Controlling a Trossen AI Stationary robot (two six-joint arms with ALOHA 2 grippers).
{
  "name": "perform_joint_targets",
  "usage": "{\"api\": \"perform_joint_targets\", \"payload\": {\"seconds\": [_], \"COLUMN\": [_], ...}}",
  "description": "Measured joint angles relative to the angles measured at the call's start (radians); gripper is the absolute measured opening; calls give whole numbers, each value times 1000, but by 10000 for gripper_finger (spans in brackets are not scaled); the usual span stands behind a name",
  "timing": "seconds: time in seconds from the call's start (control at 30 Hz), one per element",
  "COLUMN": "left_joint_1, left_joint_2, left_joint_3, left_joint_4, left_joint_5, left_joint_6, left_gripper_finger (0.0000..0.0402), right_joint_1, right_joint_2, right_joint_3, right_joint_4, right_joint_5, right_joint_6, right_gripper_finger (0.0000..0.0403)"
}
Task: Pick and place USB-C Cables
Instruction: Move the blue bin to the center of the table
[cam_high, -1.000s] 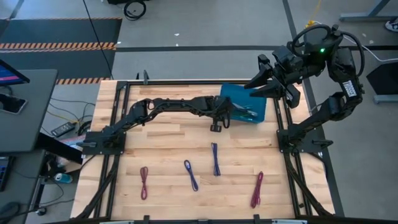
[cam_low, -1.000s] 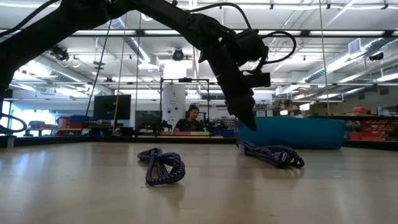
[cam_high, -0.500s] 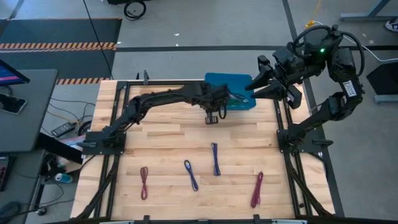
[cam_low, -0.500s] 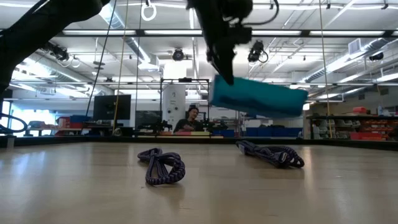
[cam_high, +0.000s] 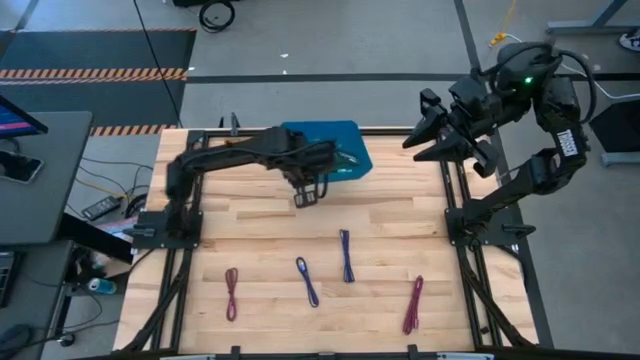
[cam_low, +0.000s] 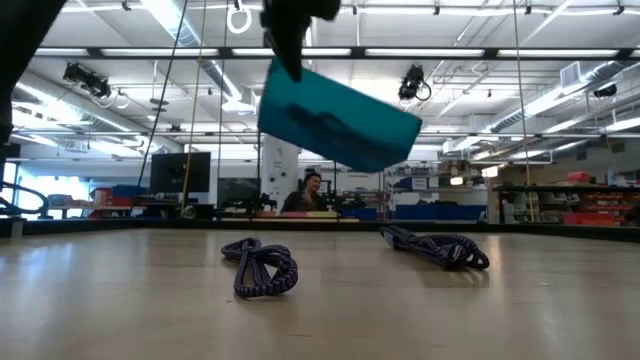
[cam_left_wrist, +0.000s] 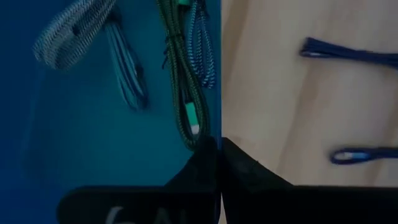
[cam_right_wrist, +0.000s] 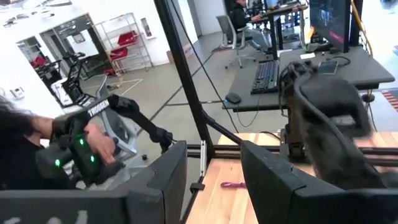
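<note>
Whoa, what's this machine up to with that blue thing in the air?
The left gripper is shut on the edge of a teal tray and holds it tilted above the table, with a few cables lying inside. Four more cables lie in a row on the wood nearer the front. The right gripper hangs open by the table's far right corner, holding nothing.

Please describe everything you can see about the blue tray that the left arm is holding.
The tray is a shallow teal-blue rectangle that looks like plastic. It hangs tilted above the table, near the far edge, touching no wood. The left end effector is shut on its rim, the only contact from outside. Inside lie several folded cables: a green one, blue ones and a grey-blue one.
</note>
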Motion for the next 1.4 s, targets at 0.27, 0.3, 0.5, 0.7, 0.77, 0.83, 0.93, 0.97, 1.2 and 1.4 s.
{"api": "perform_joint_targets", "payload": {"seconds": [0.27,0.3,0.5,0.7,0.77,0.83,0.93,0.97,1.2,1.4], "left_joint_1": [-127,-142,-235,-326,-355,-379,-405,-411,-392,-312], "left_joint_2": [-156,-176,-268,-336,-350,-353,-353,-354,-354,-357], "left_joint_3": [-258,-305,-582,-785,-836,-878,-944,-970,-1146,-1188], "left_joint_4": [50,63,228,393,452,493,524,550,739,868], "left_joint_5": [-27,-28,-24,-19,-8,-9,-10,-10,-7,-14], "left_joint_6": [-158,-183,-313,-342,-342,-347,-348,-349,-351,-200], "left_gripper_finger": [5,5,5,5,5,5,5,5,5,5], "right_joint_1": [0,-1,-1,-1,-1,-1,0,-1,-1,-1], "right_joint_2": [-15,-16,-18,-18,-18,-18,-18,-17,-17,-7], "right_joint_3": [0,0,0,0,0,0,0,0,0,0], "right_joint_4": [-5,-8,-16,-13,-12,-12,-11,-11,-10,1], "right_joint_5": [0,0,0,3,12,13,13,13,13,14], "right_joint_6": [-33,-37,-48,-44,-44,-43,-42,-41,-41,-19], "right_gripper_finger": [157,157,157,157,157,157,157,157,157,157]}}
